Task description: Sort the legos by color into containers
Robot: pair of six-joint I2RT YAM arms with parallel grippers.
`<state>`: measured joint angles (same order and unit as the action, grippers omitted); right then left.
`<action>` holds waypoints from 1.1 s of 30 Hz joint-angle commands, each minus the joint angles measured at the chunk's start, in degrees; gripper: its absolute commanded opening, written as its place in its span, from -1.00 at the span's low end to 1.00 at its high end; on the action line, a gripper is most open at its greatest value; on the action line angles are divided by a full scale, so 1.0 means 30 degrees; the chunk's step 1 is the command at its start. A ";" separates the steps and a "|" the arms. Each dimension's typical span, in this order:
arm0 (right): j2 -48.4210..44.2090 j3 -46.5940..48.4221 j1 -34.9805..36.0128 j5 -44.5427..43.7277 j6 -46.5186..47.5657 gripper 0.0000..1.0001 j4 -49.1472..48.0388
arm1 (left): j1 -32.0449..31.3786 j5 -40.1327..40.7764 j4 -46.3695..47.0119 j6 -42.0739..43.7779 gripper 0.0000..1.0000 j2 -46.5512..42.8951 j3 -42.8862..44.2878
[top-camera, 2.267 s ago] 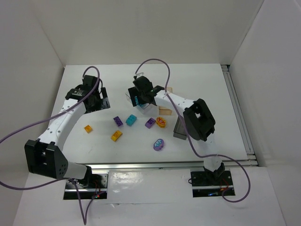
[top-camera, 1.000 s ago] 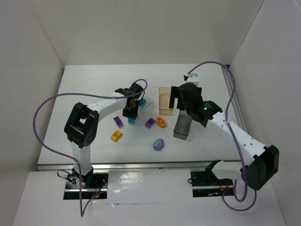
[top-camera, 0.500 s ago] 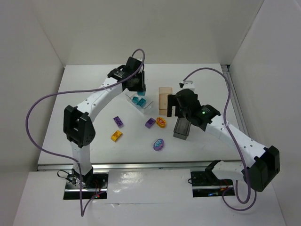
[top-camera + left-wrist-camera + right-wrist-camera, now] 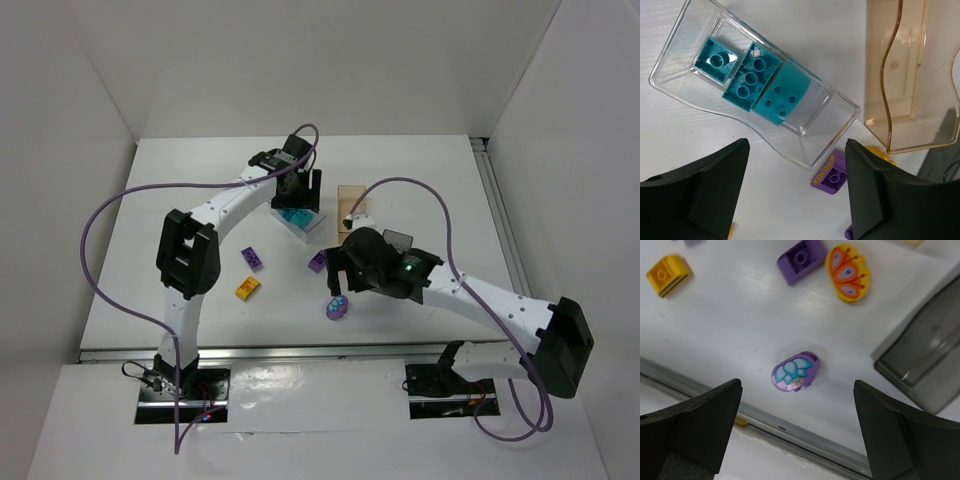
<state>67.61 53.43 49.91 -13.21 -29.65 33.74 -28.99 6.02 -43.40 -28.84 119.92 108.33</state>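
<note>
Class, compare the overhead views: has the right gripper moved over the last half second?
Yes. The right gripper left the amber bin, moving toward the near edge, above the purple rounded brick.

1. Three teal plastic toy bricks.
2. Three purple plastic bricks, one of them rounded.
3. Two yellow-orange plastic bricks in view, one of them rounded.
4. Three rectangular open-top plastic containers: one clear bin, one amber bin, one smoky grey bin.
</note>
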 commanded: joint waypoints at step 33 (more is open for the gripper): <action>0.5618 0.2864 0.1618 -0.2243 0.1385 -0.19 -0.1609 | 0.3215 0.1098 -0.0886 -0.1137 0.67 -0.8270 -0.3558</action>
<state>88.82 54.70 56.25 -13.93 -27.53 26.65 -22.15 8.67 -46.33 -30.48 98.56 99.66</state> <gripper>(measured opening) 0.693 0.837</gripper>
